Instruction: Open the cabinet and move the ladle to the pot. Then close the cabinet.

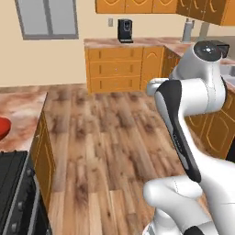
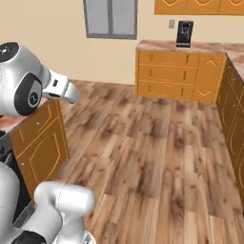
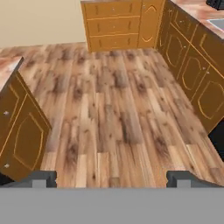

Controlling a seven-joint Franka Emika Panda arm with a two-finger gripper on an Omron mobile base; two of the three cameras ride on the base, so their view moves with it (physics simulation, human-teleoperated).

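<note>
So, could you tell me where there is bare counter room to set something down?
The far counter lies bare left of the black coffee machine. The near-left counter is mostly bare, though a red object sits at its left edge.

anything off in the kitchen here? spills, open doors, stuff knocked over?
Nothing stands out. The wood floor looks bare with no spill, the base cabinet doors in view sit shut, and the black coffee machine stands upright on the far counter. The gripper is open, holding nothing.

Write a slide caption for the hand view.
Open gripper hangs over bare wooden floor, facing corner drawers and counter cupboards.
</note>
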